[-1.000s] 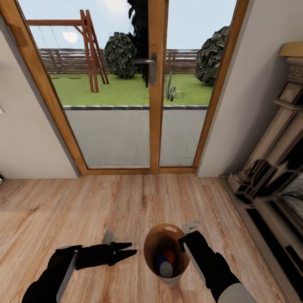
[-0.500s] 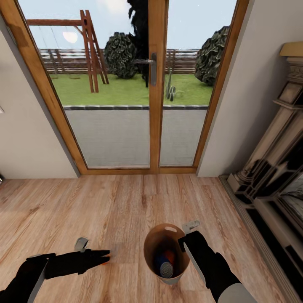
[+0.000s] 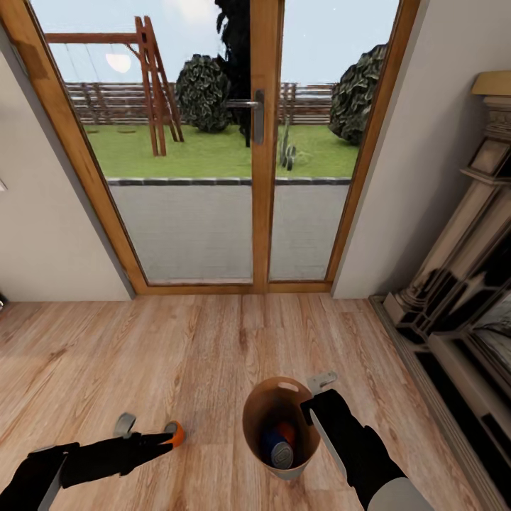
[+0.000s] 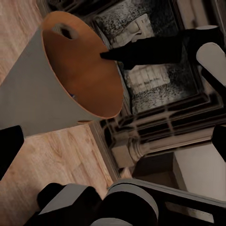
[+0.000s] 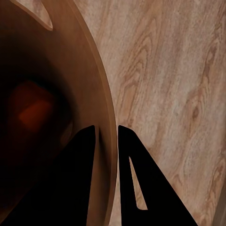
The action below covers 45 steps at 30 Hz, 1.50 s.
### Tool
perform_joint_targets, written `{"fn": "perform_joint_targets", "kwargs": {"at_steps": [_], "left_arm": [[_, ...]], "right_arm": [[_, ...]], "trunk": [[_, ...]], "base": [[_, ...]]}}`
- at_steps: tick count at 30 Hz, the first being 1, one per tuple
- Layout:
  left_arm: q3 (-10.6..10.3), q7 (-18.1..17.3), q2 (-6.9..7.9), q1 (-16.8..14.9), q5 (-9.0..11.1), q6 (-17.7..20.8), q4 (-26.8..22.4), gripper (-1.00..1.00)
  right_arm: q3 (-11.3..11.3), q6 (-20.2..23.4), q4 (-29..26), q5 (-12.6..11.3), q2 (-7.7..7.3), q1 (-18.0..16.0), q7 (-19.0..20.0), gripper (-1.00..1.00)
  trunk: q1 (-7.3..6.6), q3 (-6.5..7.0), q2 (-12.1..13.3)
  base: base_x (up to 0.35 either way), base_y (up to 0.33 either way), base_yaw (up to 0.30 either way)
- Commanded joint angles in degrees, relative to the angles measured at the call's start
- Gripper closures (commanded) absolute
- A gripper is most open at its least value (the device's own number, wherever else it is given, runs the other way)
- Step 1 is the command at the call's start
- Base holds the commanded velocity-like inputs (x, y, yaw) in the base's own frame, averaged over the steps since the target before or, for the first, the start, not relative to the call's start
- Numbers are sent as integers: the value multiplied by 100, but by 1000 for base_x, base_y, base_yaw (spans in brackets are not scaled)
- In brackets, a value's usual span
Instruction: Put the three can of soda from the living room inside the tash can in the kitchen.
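Nearest, at the lower left of the head view, the left gripper (image 3: 169,437) is seen lying low over the wood floor (image 3: 213,341), its fingers wide open by an orange soda can (image 3: 174,431). Just right of it, at lower centre, the trash can (image 3: 250,419) stands upright on the planks, tan outside and darker within, an oval slot (image 3: 288,387) near its far rim. Two more cans are seen inside it: a dark blue can (image 3: 277,450) with a pale top and an orange-red can (image 3: 287,430) beside it. The right gripper (image 5: 106,134) is clamped on the bin's wall at the right rim, one finger inside and one outside. Farther back, wood-framed glass doors (image 3: 266,142) fill the upper middle, with a dark fireplace surround (image 3: 461,284) along the right edge.
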Motion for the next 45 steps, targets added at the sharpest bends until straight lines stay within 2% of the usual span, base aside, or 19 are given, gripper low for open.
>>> {"fn": "perform_joint_targets", "kwargs": {"at_steps": [1, 4, 7, 9, 12, 14, 17, 19, 20, 21, 23, 30, 45], "left_arm": [[16, 4, 2, 0, -2, -36, 22, -100], [64, 82, 71, 0, -6, -136, 150, -100], [86, 479, 135, 0, -8, -328, 337, -100], [94, 931, 154, 0, -6, -551, 421, -100], [104, 1301, 163, 0, -6, -693, 539, -100], [132, 1351, 164, 0, -7, -713, 602, -100], [345, 1494, 166, 0, -8, -742, 686, -100], [556, 1930, 163, 0, -3, -752, 713, -100], [579, 2033, 162, 0, -2, -755, 716, -100], [623, 2290, 160, 0, 2, -830, 723, -100], [652, 2467, 156, 0, 6, -1035, 730, -100], [670, 2581, 150, 0, 9, -1215, 817, -100], [672, 2597, 149, 0, 9, -1231, 841, -100]], "right_arm": [[0, -8, -1, -48, 1, -1, 29, 100], [-4, -8, -6, -48, -1, -1, 29, 100], [-6, -6, -9, -48, -6, -1, 30, 100], [-6, -2, -9, -48, -8, -1, 33, 100], [-6, -3, -10, -48, -8, -1, 37, 100], [-6, -3, -13, -48, -8, -1, 37, 100], [-6, -3, -17, -48, -9, -1, 36, 100], [-6, -1, -21, -48, -9, -1, 36, 100], [-6, -2, -23, -48, -9, -1, 36, 100], [-6, -4, -25, -48, -9, -1, 37, 100], [-6, -5, -26, -48, -9, -1, 37, 100], [-6, -6, -27, -48, -9, -1, 38, 100], [-6, -5, -28, -48, -9, -1, 38, 100]], "trunk": [[0, 0, 0], [0, 0, 0], [0, 0, 0], [0, 0, 0], [0, 0, 0], [0, 0, 0], [0, 0, 0], [0, 6, 0], [0, 11, 0], [0, 18, 0], [0, 34, 0], [0, 97, 0], [0, 237, 0]], "base": [[0, 0, 0], [0, 0, 0], [0, 0, 0], [0, 0, 0], [0, 0, 0], [0, 0, 0], [0, 0, 0], [0, 0, 0], [0, 0, 0], [0, 0, 0], [0, 0, 0], [0, 0, 0], [0, 0, 0]]}}
